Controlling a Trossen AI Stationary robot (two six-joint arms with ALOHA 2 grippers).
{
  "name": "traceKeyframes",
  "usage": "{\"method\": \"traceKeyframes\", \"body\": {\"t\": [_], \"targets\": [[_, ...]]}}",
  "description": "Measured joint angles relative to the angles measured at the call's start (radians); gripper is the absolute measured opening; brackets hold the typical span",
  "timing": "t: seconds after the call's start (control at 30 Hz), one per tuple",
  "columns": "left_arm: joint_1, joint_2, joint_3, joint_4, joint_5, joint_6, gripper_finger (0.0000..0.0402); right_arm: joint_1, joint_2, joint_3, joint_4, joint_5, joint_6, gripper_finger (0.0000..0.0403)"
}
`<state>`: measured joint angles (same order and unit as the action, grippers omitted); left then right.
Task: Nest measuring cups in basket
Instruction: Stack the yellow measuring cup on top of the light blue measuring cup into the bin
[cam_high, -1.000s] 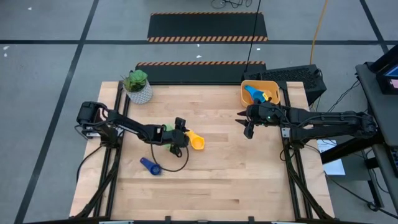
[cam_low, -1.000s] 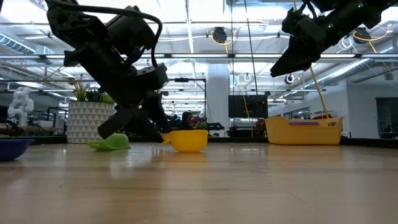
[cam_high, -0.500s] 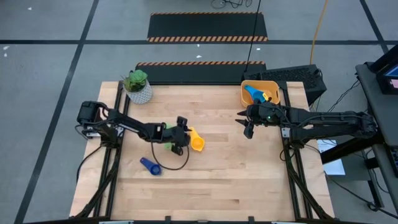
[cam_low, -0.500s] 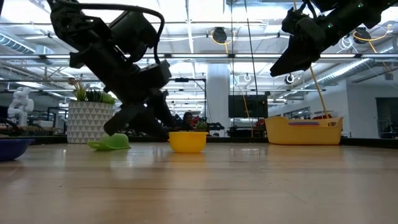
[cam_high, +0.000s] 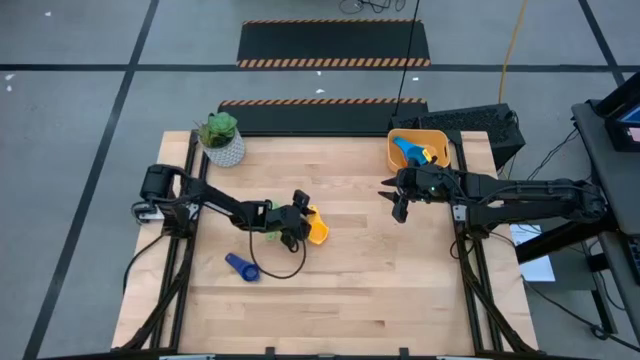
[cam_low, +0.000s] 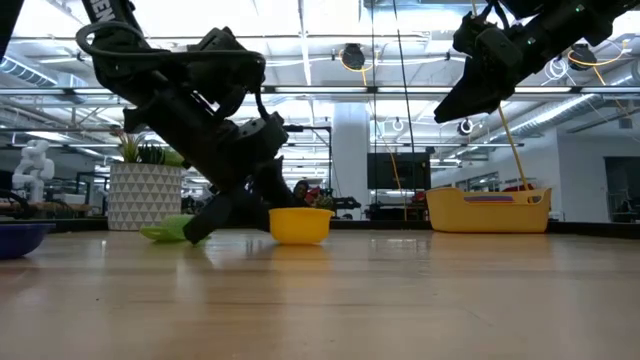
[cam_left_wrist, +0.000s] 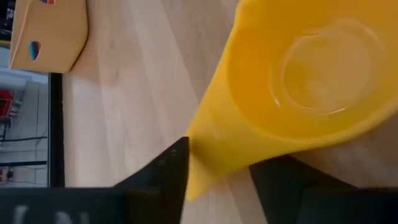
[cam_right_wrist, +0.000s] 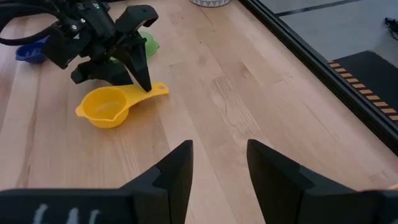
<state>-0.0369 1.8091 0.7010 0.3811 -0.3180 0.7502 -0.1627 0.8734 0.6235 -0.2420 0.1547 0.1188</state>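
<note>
The yellow measuring cup (cam_high: 318, 232) stands upright on its base mid-table, its flat handle (cam_right_wrist: 157, 89) pointing toward the far left. My left gripper (cam_high: 304, 215) is low over that handle and open, one finger on each side of it. The green cup (cam_right_wrist: 148, 43) lies behind this gripper. The dark blue cup (cam_high: 240, 266) sits nearer the table's near left. The yellow-orange basket (cam_high: 441, 140) at the far right holds blue cups (cam_high: 408, 150). My right gripper (cam_high: 398, 208) hangs above the table near the basket, open and empty. My left gripper comes slanting down from the table's left, and the yellow cup's handle end (cam_left_wrist: 200, 177) lies in the gap between its two fingers (cam_left_wrist: 169, 167). The cup rests on the table. Whether either finger touches the handle, I cannot tell.
A white pot with a green plant (cam_high: 222, 140) stands at the far left corner. A black cable (cam_high: 285, 268) loops in the air from the left arm. Bare wood stretches between the yellow cup and the basket and along the near edge.
My left arm has reached farther toward the table's right and dropped lower, bringing its open fingers down around the yellow cup's handle. The right arm has kept still.
</note>
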Motion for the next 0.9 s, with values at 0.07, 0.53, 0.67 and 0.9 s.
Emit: {"method": "traceKeyframes", "body": {"t": [0.07,0.53,0.67,0.9], "targets": [[0.005,0.001,-0.001,0.01,-0.001,-0.004,0.0136,0.0,0.0,0.0,0.0,0.0,0.0,0.0144],[0.016,-0.009,-0.001,0.163,-0.08,0.003,0.001,0.0,0.0,0.0,0.006,0.0,0.0,0.0144],[0.026,-0.009,0.026,0.166,-0.127,0.012,0.0008,0.0,0.0,0.0,0.006,0.0,0.023,0.0144],[0.026,-0.009,0.048,0.16,-0.14,0.034,0.0007,-0.002,0.0,0.0,0.016,0.006,0.102,0.0144]]}}
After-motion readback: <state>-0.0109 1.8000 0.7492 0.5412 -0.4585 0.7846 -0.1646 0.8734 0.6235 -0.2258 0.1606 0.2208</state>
